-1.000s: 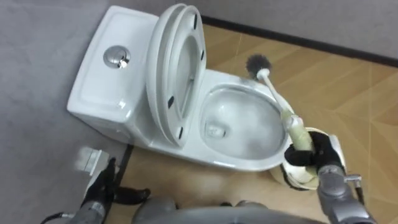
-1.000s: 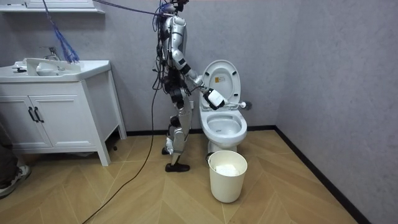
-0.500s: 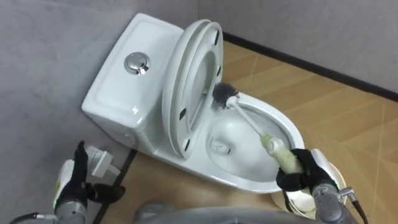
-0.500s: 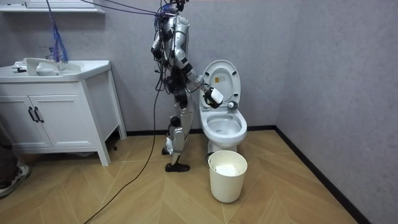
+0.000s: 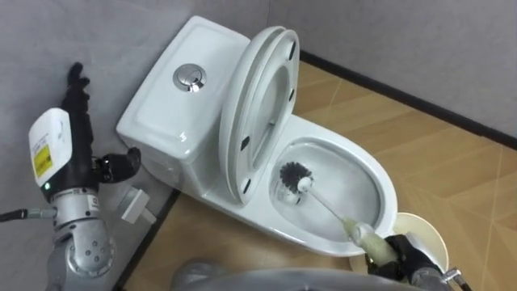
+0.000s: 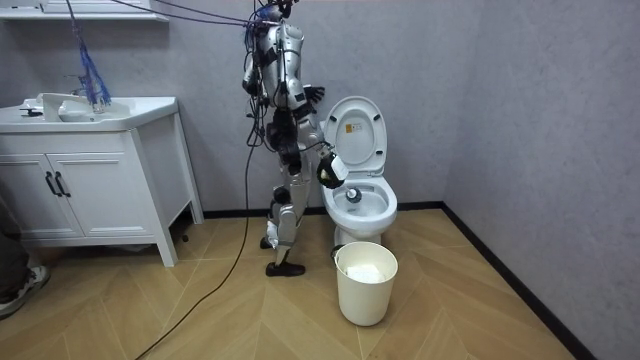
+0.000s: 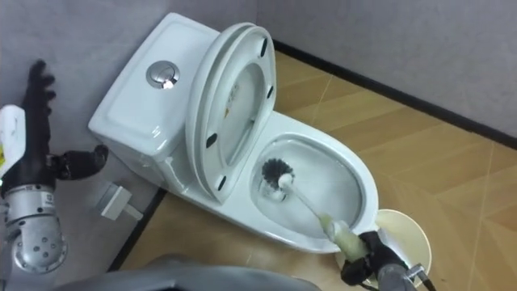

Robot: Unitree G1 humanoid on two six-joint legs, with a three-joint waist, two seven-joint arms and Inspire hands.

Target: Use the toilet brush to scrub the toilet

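The right hand (image 5: 401, 253), at the lower right, has its fingers curled round the pale grip end, the best hold on the one light, stiff brush (image 5: 329, 208), whose bristles sit mid-frame in the one toilet (image 5: 262, 217), while the left hand (image 5: 75, 121) stands straight-fingered and empty at the upper left.

We see grey walls (image 6: 540, 120) meeting a wooden herringbone floor (image 6: 240, 320), with a white sink cabinet (image 6: 90, 190) at the room view's left.
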